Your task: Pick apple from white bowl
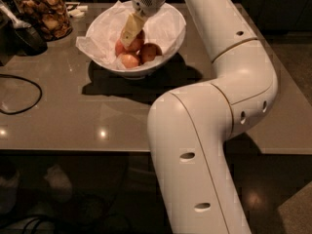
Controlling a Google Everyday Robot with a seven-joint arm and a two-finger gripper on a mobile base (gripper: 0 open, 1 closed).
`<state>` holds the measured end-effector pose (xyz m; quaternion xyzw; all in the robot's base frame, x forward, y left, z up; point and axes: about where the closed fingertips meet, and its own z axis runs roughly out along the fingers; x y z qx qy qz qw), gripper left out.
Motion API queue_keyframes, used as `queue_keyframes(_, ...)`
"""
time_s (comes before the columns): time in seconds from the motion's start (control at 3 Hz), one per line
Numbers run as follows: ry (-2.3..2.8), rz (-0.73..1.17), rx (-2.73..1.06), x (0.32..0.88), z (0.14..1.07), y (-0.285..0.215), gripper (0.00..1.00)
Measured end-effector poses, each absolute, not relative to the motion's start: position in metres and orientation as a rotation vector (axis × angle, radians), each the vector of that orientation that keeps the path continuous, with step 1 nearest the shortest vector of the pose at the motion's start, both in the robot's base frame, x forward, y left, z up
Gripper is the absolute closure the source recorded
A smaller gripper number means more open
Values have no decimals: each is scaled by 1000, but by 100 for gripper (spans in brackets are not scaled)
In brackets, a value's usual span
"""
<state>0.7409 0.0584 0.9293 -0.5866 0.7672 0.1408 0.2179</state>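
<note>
The gripper (128, 33) is reaching down into the white bowl (163, 61), its cream tip lying against the upper left face of the apple (138, 43). Whether the gripper is spread or pressed together cannot be told from this view.

The apple is sitting at the bowl's centre, on the crumpled white paper (97, 39). Three smaller apples are crowding around it:
- one (118, 48) at 9 o'clock
- one (129, 60) at 7 o'clock
- one (149, 52) at 4 o'clock

The wrist is entering the bowl from 12 o'clock and is tilting down toward 7 o'clock. The arm (234, 72) is running from the wrist toward 4 o'clock, bending sharply at the elbow, then dropping toward 6 o'clock in front of the table (73, 113).

The bowl is standing at the table's 12 o'clock side. A glass jar (44, 13) of brown snacks is standing at the bowl's 9 o'clock, close beside it. A black cable (19, 94) is looping at the table's 9 o'clock edge.
</note>
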Motion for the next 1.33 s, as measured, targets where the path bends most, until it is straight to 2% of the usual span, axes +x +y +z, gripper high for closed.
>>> queue_keyframes(1.33, 2044, 276, -1586, 729, 994, 65, 100)
